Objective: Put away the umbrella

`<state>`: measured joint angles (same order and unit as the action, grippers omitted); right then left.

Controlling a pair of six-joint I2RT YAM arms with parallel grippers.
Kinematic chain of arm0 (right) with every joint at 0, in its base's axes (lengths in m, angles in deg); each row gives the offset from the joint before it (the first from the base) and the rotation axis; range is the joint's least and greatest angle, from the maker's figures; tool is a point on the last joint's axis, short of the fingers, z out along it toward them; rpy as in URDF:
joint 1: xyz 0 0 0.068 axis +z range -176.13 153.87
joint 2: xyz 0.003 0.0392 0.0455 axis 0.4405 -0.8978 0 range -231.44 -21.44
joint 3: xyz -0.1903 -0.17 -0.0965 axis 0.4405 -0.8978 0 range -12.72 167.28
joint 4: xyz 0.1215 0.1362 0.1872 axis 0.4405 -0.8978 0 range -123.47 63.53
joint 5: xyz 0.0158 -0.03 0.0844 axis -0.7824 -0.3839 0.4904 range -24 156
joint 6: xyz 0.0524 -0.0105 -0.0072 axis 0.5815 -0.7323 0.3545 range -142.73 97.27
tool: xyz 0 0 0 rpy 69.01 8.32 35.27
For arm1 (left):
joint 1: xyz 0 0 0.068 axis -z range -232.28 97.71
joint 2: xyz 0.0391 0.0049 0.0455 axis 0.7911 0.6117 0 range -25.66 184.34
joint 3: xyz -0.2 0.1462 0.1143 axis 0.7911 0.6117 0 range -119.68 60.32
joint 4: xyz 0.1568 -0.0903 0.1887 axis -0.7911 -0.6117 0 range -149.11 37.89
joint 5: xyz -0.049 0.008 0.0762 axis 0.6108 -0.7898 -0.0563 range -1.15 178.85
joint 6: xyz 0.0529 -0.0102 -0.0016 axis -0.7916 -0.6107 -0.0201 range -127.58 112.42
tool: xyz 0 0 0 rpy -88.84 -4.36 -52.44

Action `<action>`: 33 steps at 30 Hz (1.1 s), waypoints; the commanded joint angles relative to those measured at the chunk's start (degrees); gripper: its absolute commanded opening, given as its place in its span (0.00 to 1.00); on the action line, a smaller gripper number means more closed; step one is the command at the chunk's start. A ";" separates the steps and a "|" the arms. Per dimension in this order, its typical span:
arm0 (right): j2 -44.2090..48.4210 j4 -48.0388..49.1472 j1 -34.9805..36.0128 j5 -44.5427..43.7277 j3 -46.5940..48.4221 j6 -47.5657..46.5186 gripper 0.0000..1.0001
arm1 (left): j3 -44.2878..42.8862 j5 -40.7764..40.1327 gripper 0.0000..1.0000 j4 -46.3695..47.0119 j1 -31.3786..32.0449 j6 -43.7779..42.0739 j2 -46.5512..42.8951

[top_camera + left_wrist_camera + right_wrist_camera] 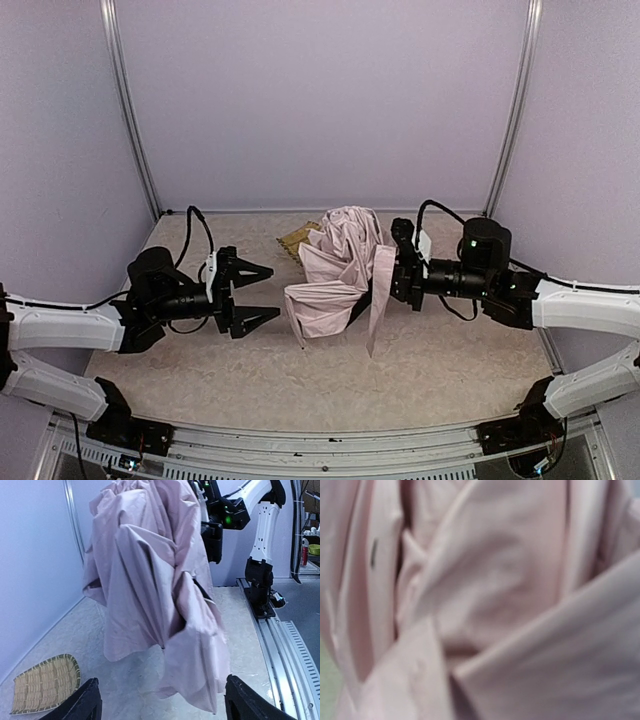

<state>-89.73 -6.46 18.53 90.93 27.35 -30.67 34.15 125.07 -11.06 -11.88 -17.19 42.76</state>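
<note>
The umbrella [340,275] is collapsed but not wrapped. Its pale pink cloth bunches into loose, crumpled folds, rounded at the top and falling in limp flaps below. Dark slits show between some folds where the black inner side peeks out. One long, narrow flap hangs straight down just beneath the right gripper [388,275], lower than the rest of the cloth. The shaft and handle are hidden inside the bundle.

The right gripper presses into the side of the bundle, with cloth lapping over its fingers. It has the umbrella clamped, and from the left wrist the bundle looks to hang from it above the table [440,360], though the overhead view does not show whether the lowest flaps touch the surface. The right wrist camera sees only blurred pink folds pressed close against the lens.

The left gripper [275,292] stands wide open and holds nothing. Its jaws point at the umbrella, which hangs just ahead of the fingertips [90,695] without touching them. Seen from this wrist, the cloth fills the space in front of and above the two fingers.

A woven tray [45,685] lies flat on the table, ahead and to the left of the left gripper, to the left of the umbrella's hanging cloth.
</note>
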 commanded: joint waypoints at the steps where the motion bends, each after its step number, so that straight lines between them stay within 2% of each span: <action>1: 3.06 3.82 -1.90 0.70 0.82 2.67 0.00 | -0.71 6.60 0.90 1.25 0.90 -3.20 5.55; 3: 2.13 4.07 -1.86 1.33 1.49 3.22 0.00 | -2.22 3.93 0.98 4.98 2.92 -2.09 9.26; 6: 0.09 5.91 -1.79 4.43 1.59 3.22 0.00 | -3.43 -1.58 0.99 15.37 5.95 -1.55 13.56; 8: -1.10 6.13 -1.48 5.65 1.87 3.06 0.00 | -6.95 -4.88 0.99 18.56 5.89 1.93 16.53; 14: -4.09 5.83 -0.30 7.29 2.66 2.43 0.00 | -14.75 2.86 0.96 32.99 6.31 12.01 24.82; 17: -6.19 6.50 0.69 7.60 3.60 2.50 0.00 | -18.71 3.89 0.88 33.94 8.43 14.52 29.20; 22: -9.42 6.58 2.81 8.00 5.45 0.74 0.00 | -22.51 4.41 0.86 40.81 10.40 19.68 33.71; 28: -13.04 0.59 6.34 8.34 9.14 -4.80 0.00 | -27.10 4.16 0.80 36.84 11.41 20.63 36.45; 33: -11.17 0.31 6.83 9.35 6.88 -6.62 0.00 | -25.93 2.78 0.61 30.75 10.60 17.67 34.90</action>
<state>-102.28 -7.62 22.44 95.10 33.49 -34.30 9.14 128.16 26.30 -2.55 3.03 77.56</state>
